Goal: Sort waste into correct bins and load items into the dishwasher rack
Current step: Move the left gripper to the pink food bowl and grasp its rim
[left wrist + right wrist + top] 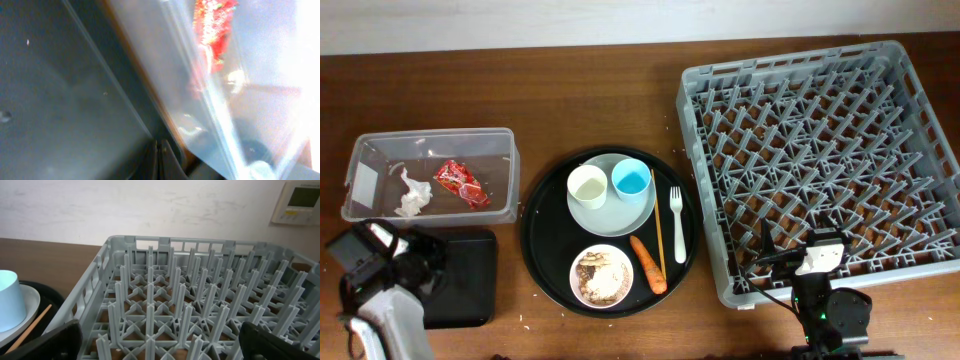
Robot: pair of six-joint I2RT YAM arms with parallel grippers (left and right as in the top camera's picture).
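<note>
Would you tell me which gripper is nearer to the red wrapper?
Left. The left gripper is beside the clear tub holding the red wrapper; the right gripper is at the rack.

Colours and patterns noted on inspection.
The tabletop (570, 90) was brown wood-grain. The rack (820, 150) was grey, grid-patterned. The round tray (545, 260) and flat tray (460, 285) were black. The wrapper (460, 183) was red, the tissue (413, 197) white, the carrot (648, 264) orange, and the fork (677, 225) white.

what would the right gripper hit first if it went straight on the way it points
The grey rack: the right gripper, fingers open, faces its pegs and far wall with nothing visible between. Probably the pegs first, though depth is unclear.
</note>
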